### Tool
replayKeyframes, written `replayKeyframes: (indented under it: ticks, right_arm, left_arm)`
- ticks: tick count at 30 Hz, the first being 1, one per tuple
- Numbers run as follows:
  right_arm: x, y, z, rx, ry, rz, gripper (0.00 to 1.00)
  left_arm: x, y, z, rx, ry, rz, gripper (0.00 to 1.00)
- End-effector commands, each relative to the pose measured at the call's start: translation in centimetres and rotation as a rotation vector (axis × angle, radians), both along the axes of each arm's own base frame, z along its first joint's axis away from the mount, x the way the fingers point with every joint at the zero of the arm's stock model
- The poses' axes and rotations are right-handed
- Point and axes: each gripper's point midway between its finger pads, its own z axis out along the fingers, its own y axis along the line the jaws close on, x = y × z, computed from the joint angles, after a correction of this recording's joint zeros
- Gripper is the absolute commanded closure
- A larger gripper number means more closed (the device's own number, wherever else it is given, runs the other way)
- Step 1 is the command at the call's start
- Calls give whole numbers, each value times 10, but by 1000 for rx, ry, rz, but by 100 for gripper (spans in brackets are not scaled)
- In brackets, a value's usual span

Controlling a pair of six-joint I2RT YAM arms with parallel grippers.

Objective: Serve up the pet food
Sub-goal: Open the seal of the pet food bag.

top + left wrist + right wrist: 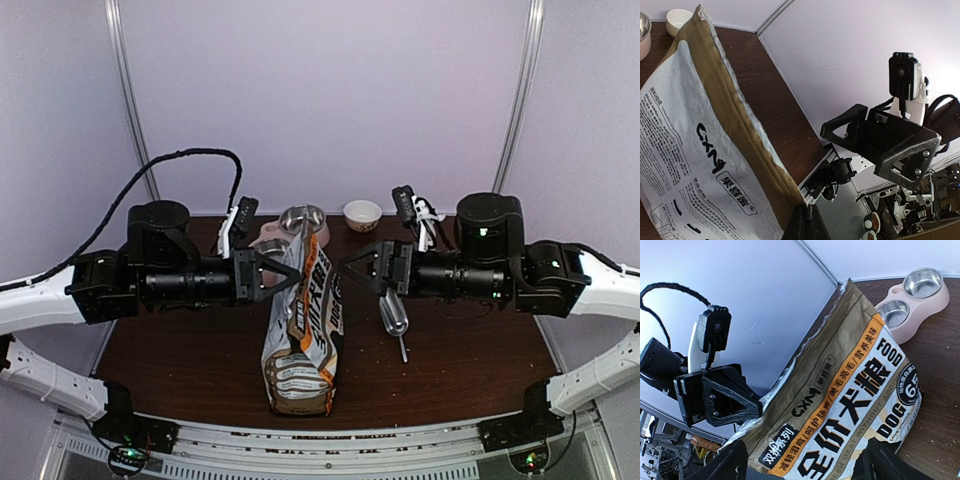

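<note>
The white-and-kraft pet food bag (300,350) stands upright mid-table, its top edge open with silver lining showing. No kibble is visible. My left gripper (294,272) is shut on the bag's upper edge from the left; in the left wrist view its fingers (807,225) pinch the bag (690,150) at its rim. My right gripper (348,266) is open and empty, just right of the bag's top. In the right wrist view its open jaws (805,462) frame the printed front of the bag (850,390).
A pink double-bowl feeder (290,225) with two steel bowls stands behind the bag, also in the right wrist view (915,300). A small white bowl (362,213) sits at the back. A metal scoop (393,315) lies on the table right of the bag.
</note>
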Motion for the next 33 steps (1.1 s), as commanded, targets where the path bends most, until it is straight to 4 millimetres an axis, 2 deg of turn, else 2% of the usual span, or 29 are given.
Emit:
replayKeyframes:
  ticks: [1,4,16,24,33]
  right_arm:
    - [-10,22,22,34,-11,62,20]
    - [-17,37,29,20,-11,101,21]
    - [-29,76,24,-30,20,188,29]
    - [-30,84,20,-45,25,203,37]
    - [-28,87,2,-89,62,190,55]
  left_arm:
    - [0,-8,11,-63,-20,-25,100]
    - [0,-9,11,-66,-22,-25,100]
    - [0,-11,13,-74,-36,-35,100]
    - [0,-7,10,-62,-33,-24,100]
    - [1,-5,13,-75,-42,-15,100]
